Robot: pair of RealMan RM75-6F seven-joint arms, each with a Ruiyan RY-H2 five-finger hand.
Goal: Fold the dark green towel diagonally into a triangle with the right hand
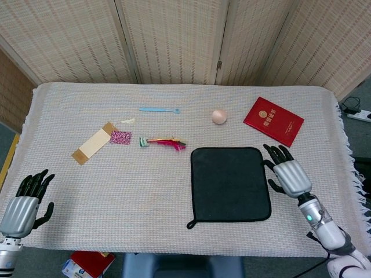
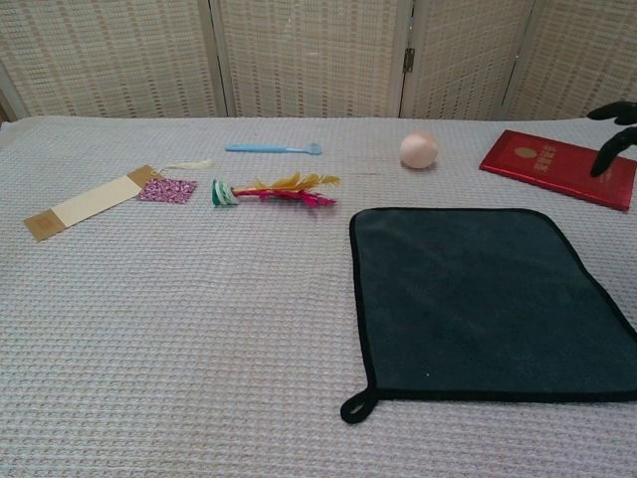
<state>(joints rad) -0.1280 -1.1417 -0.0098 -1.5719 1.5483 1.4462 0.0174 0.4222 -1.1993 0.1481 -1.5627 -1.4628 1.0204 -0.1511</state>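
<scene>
While nothing of the fold is yet made, the scene reads plainly from the left side across. The left hand (image 1: 22,204) hangs off the near left corner of the table (image 1: 145,191), fingers apart and holding nothing, well clear of everything the task concerns. Further in lie a paper bookmark (image 1: 91,144) with a small patterned tag (image 1: 120,137) beside it, a light blue toothbrush (image 1: 159,109) toward the back, and a feathered shuttlecock toy (image 1: 164,142) near the middle. A small pinkish ball (image 1: 219,116) sits behind the dark green towel (image 1: 230,183), which lies wholly flat and square on the table cloth right of centre, its black edging unbroken all round and its hanging loop (image 1: 191,224) sticking out at the near left corner. No corner is lifted or creased. A red booklet (image 1: 273,121) rests beyond the towel's far right corner. The right hand (image 1: 285,174) is just beside the towel's right edge, near its far right corner, fingers spread and gripping nothing; whether a fingertip touches the edging I cannot tell. In the chest view only its dark fingertips (image 2: 609,134) show at the right border, above the booklet. So the task stands at its very start, as I judge it: taking a corner, carrying it across to the opposite corner and laying it down are all left to do.
</scene>
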